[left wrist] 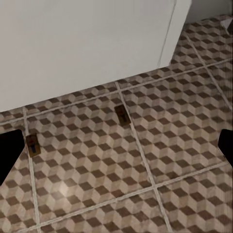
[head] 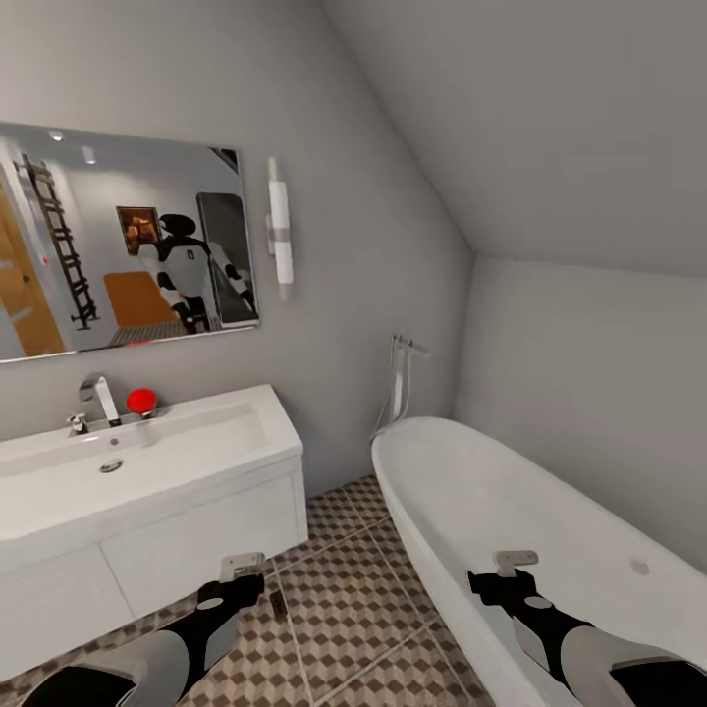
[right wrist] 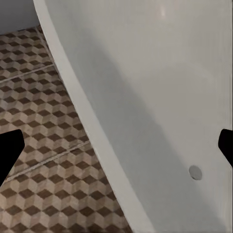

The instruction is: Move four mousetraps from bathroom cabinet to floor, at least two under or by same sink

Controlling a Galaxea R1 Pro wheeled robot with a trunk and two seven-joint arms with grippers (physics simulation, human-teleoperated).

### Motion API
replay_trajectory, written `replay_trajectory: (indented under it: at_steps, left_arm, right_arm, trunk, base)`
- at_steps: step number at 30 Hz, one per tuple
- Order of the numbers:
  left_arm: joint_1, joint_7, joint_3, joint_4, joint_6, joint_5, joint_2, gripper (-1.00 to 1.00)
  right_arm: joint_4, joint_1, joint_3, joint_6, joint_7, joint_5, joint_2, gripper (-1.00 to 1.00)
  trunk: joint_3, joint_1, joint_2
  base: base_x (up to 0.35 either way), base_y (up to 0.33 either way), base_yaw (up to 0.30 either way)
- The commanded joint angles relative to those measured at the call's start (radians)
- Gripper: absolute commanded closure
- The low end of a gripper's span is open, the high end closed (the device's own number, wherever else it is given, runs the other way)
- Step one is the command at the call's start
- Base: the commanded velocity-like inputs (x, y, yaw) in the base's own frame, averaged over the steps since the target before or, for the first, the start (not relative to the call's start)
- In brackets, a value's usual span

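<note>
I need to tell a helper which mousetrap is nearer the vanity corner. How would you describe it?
Find the white vanity on the patterned floor. Two mousetraps lie before it; this mousetrap lies beside a grout line towards the vanity's corner, while the other mousetrap lies farther along its front.

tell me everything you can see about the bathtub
The bathtub is a white, smooth, glossy oval tub standing on the cube-patterned floor by the right wall. It is empty, with a small round drain in its bottom. A chrome tap rises behind its far end. The right gripper hangs above its rim.
</note>
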Motion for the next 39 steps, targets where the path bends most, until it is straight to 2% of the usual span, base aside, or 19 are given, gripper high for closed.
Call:
replay_trajectory:
  at_steps: [1, 39]
  left_arm:
    - [0.0, 0.0, 0.0, 0.0, 0.0, 0.0, 0.0, -1.0]
    - [0.0, 0.0, 0.0, -0.001, -0.001, 0.0, 0.002, -1.0]
  right_arm:
    - [0.0, 0.0, 0.0, 0.0, 0.0, 0.0, 0.0, -1.0]
    - [0.0, 0.0, 0.0, 0.0, 0.0, 0.0, 0.001, -1.0]
  trunk:
    - [0.003, -0.004, 0.007]
    - [0.122, -0.15, 0.273]
  base:
    - [0.0, 0.0, -0.277]
    - [0.0, 0.0, -0.277]
